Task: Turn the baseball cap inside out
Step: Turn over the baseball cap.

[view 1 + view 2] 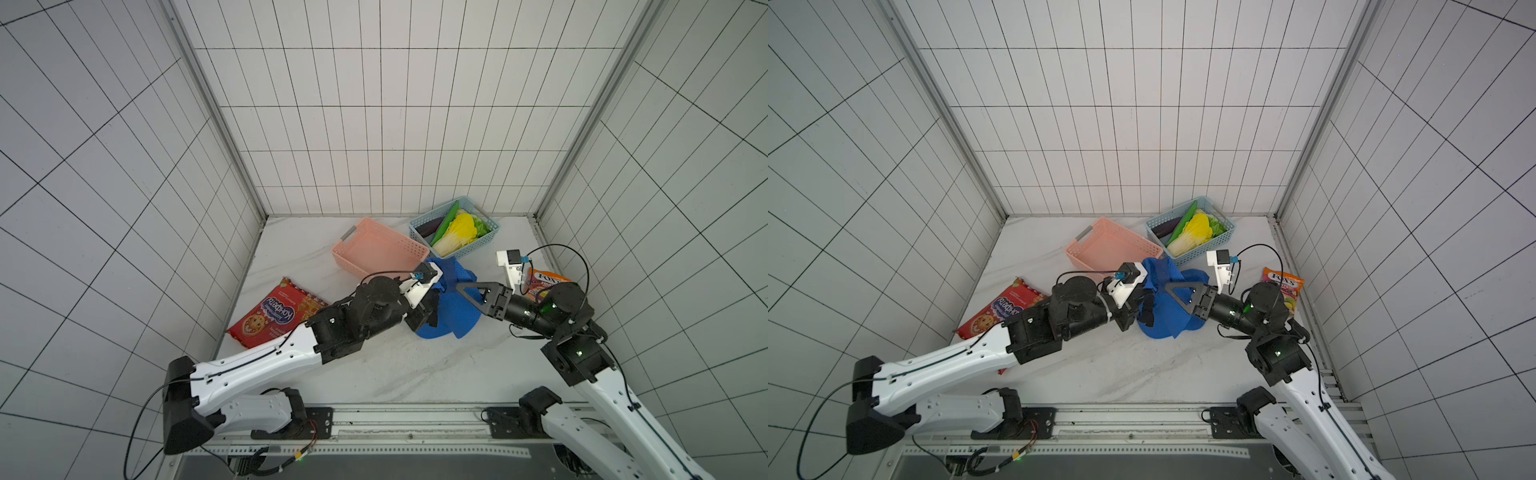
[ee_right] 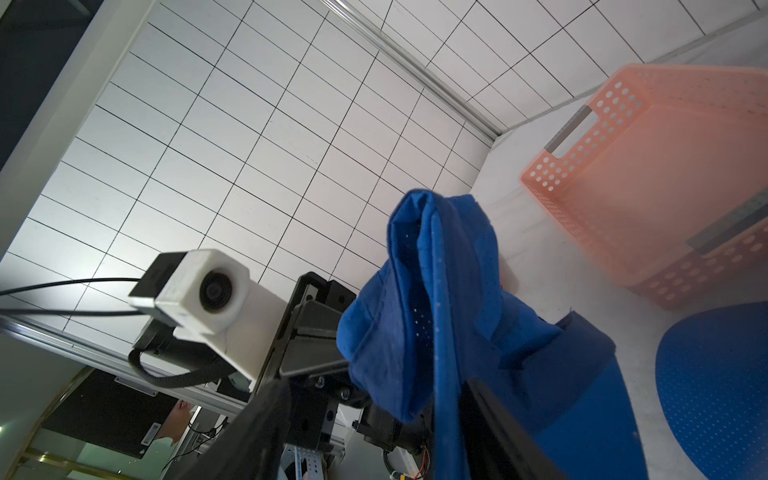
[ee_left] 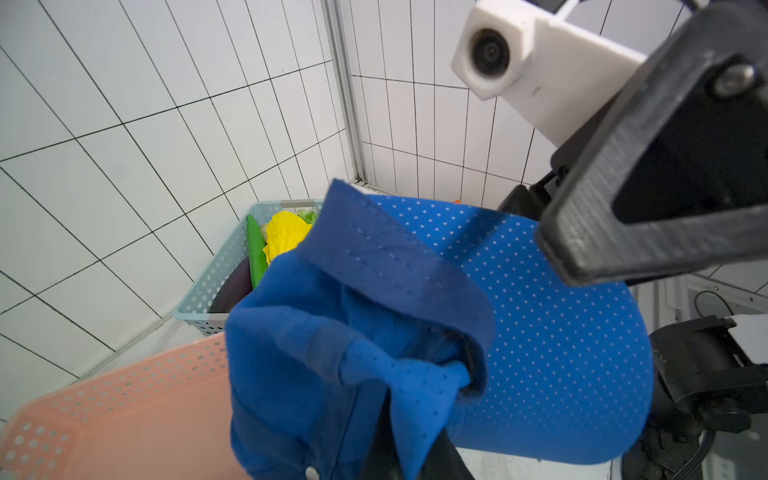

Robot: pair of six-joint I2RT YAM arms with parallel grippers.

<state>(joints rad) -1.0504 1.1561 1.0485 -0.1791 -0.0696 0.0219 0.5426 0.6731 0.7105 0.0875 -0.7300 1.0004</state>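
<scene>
Pinching crown fabric, left claw [image 1: 1145, 309] fully closed on baseball cap [image 1: 453, 316], anchoring it mid-desk [image 1: 374, 365] near pink basket [image 1: 378, 249]. Right claw [image 1: 467, 291] jaws parted, cloth draped between, probably to regrip for inversion.

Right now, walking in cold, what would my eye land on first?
A bright blue cap sits crumpled mid-table between the left gripper, pinching its cloth, and the right gripper. Behind it stand an empty pink basket and a pale blue basket of vegetables. A red cookie packet lies off to the robot's left.
</scene>
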